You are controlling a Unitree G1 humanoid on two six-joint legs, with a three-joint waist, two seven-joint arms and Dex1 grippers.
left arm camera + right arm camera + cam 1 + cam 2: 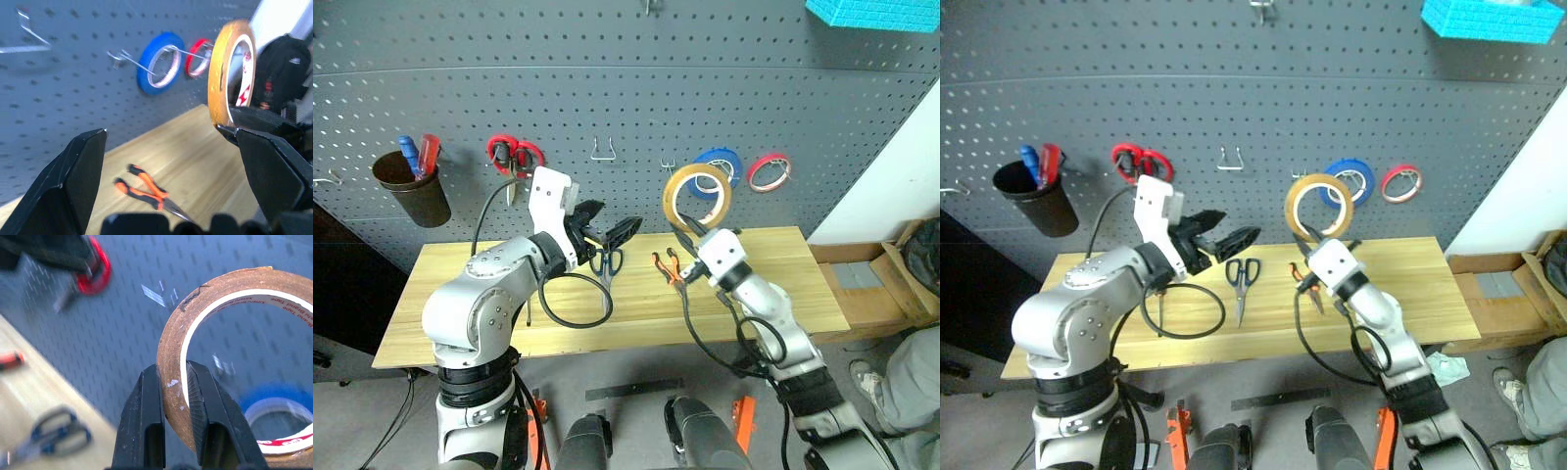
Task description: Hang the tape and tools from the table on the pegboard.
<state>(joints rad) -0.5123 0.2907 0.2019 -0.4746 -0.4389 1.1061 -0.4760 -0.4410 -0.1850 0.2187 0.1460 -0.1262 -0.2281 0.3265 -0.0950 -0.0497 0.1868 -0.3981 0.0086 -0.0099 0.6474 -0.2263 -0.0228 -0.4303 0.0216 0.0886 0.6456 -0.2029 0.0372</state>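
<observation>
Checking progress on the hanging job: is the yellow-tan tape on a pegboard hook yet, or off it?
Off it. The tape is held upright in the right gripper, jaws pinching its band, in front of the pegboard.

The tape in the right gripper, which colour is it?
Yellow-tan tape with a white core, best in the right wrist view.

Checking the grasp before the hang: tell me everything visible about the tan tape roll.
The tape roll is a thin yellow-tan ring with a white inner core bearing red print. It stands upright on edge, lifted above the table, in front of the pegboard near the blue ring. The right end effector is shut on its lower rim, one finger inside, one outside.
</observation>
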